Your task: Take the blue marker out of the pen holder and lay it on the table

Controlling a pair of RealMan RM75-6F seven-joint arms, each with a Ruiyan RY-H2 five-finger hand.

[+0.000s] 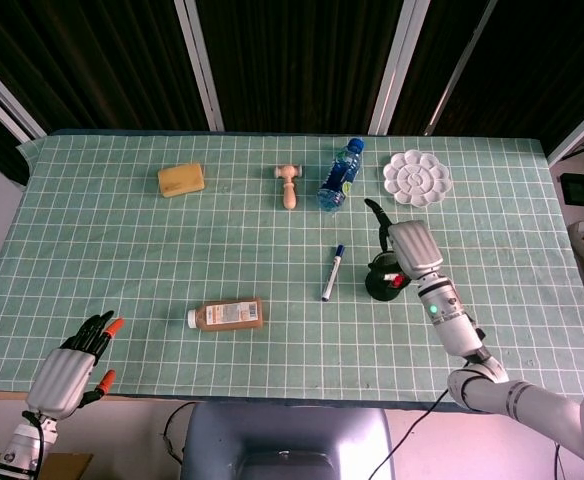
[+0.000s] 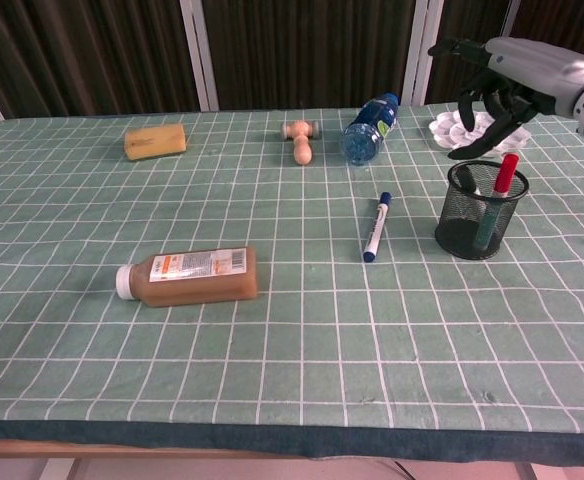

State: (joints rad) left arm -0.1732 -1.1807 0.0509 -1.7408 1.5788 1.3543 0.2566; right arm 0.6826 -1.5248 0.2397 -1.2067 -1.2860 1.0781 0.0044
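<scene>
The blue marker (image 2: 375, 227) lies flat on the table (image 2: 272, 330), just left of the mesh pen holder (image 2: 481, 210). The right hand (image 2: 497, 85) hovers above the holder, fingers spread and empty; the left hand (image 1: 72, 365) rests open, far off. Risk: a low-hanging finger could catch the red marker (image 2: 503, 177) and tip the holder.

Even, bright overhead lighting; both views sharp
Shadows under objects on the table (image 1: 122, 260) are short and soft; dark backdrop stays unlit; head view bows slightly at edges; no glare or motion blur
</scene>
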